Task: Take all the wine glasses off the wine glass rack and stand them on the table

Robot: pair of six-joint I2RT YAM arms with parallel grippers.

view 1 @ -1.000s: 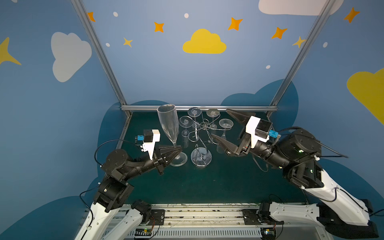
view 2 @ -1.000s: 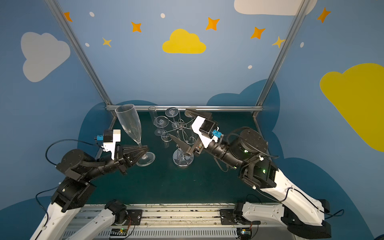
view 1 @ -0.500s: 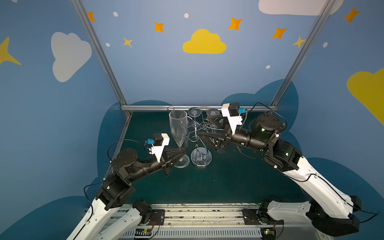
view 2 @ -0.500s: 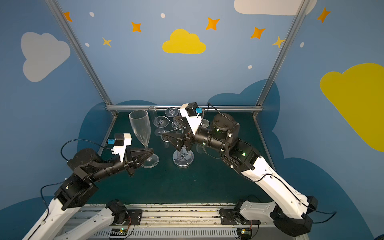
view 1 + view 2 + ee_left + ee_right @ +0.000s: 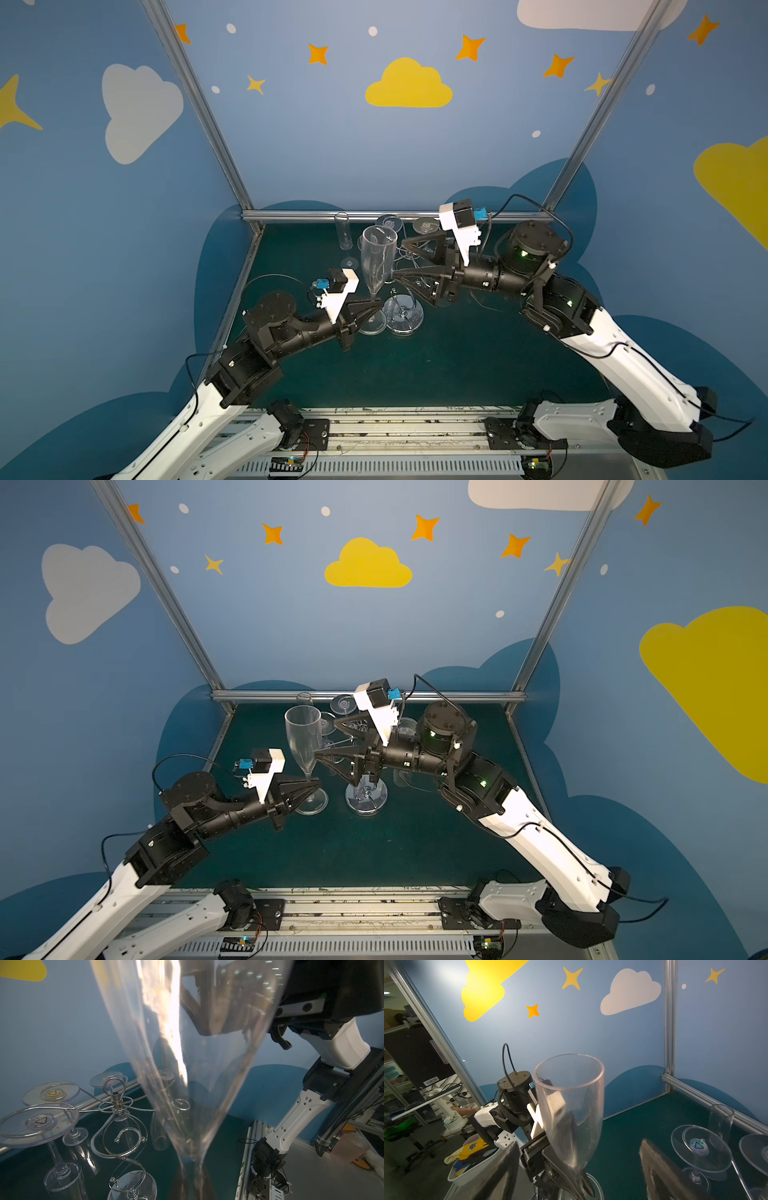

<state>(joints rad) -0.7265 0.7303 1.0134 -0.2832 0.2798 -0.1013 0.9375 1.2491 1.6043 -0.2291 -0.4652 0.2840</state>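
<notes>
Left gripper [image 5: 375,306] fingers pinched shut on the stem of the upright wine glass [image 5: 377,255], right gripper [image 5: 399,259] fingers spread wide just beside its bowl, glass off the wine glass rack [image 5: 409,325], next to its base, green surface [image 5: 457,365] beneath.

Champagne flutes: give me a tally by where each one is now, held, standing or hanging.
held flute in left gripper: 1
standing flute upright on the table: 1
hanging flutes upside down on the wine glass rack: 4
Total: 6 flutes
</notes>
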